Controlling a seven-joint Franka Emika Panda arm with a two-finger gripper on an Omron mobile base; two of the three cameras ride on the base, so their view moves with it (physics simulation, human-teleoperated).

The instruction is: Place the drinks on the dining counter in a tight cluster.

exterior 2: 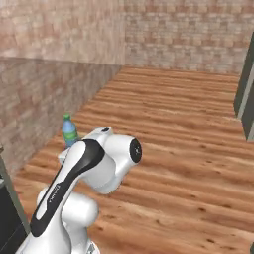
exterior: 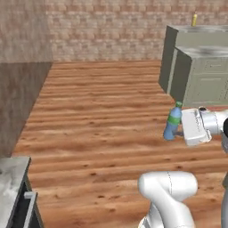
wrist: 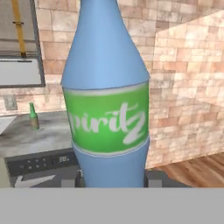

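One wide wooden floor [exterior: 98, 116] is stretching between brick walls [exterior: 107, 26], with a grey-green island [exterior: 200, 67] standing at the far right of the left base view and carrying a small yellow bottle [exterior: 194, 19] on its top. The white arm [exterior 2: 94, 168] is reaching out above the floor, and its gripper [exterior: 178, 132] is pinching the small blue bottle [exterior: 172, 122] low on its body, holding it upright in the air, green cap up. In the hand view the blue bottle's green label is facing the camera between the finger tips [wrist: 154, 178]. Behind it, a slim dark green bottle [wrist: 33, 116] is standing on a grey counter [wrist: 39, 135] against the brick wall.
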